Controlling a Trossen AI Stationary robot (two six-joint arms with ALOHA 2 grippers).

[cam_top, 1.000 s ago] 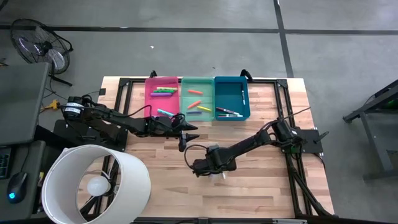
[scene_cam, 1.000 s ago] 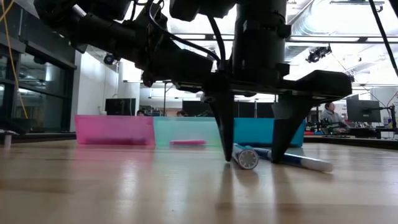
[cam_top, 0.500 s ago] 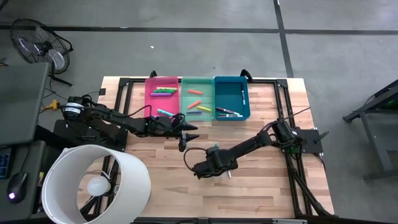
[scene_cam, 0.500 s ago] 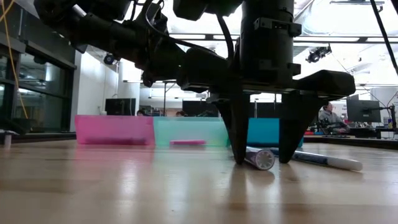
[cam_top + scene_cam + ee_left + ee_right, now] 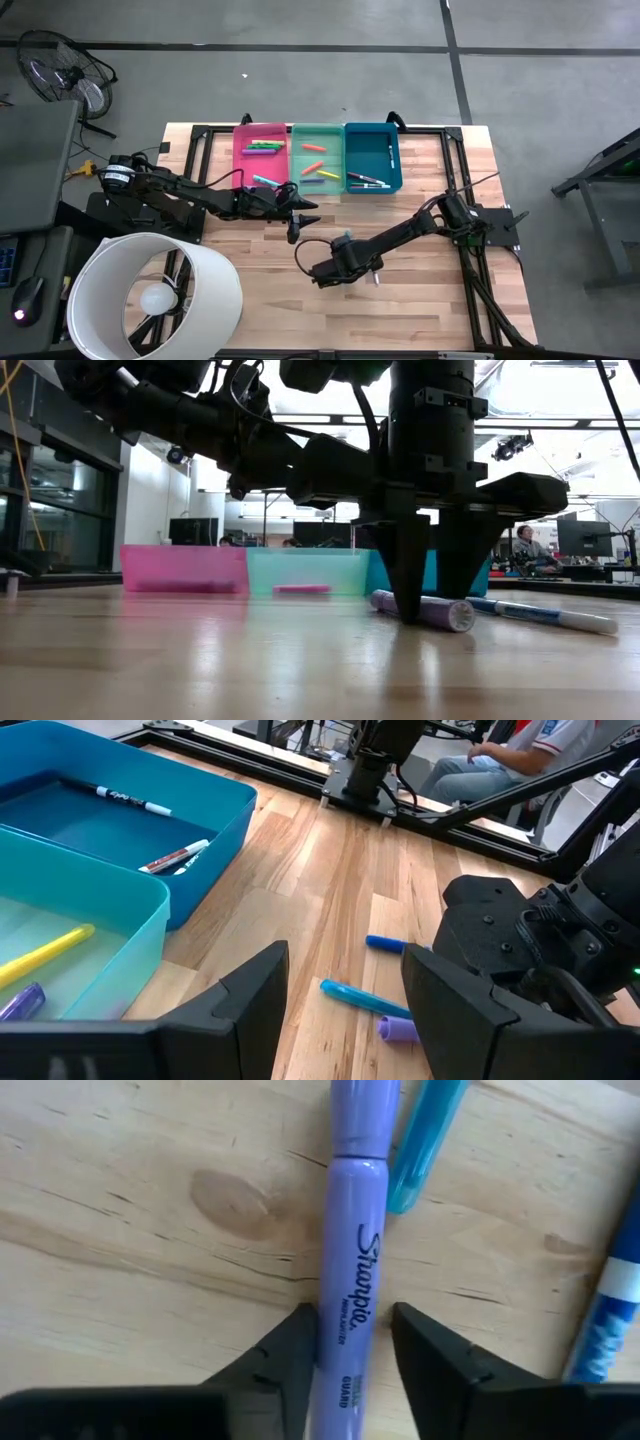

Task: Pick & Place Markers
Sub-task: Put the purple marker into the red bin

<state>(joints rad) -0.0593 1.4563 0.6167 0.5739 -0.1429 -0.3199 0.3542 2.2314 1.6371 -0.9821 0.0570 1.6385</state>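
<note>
Wood surface bare at six o'clock; right hand closing at mid-barrel on purple Sharpie marker lying flat there, light, rigid, slick plastic, likely to roll; left hand open, waiting nearby.

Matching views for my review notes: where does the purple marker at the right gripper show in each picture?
High view: purple marker hidden beneath the right gripper.
Low view: purple marker lying on the table, gripper fingers either side.
Left wrist view: only its end shows.
Right wrist view: centre, between the fingers.
Shared landmark: the light blue marker beside it, also in the left wrist view.
</note>
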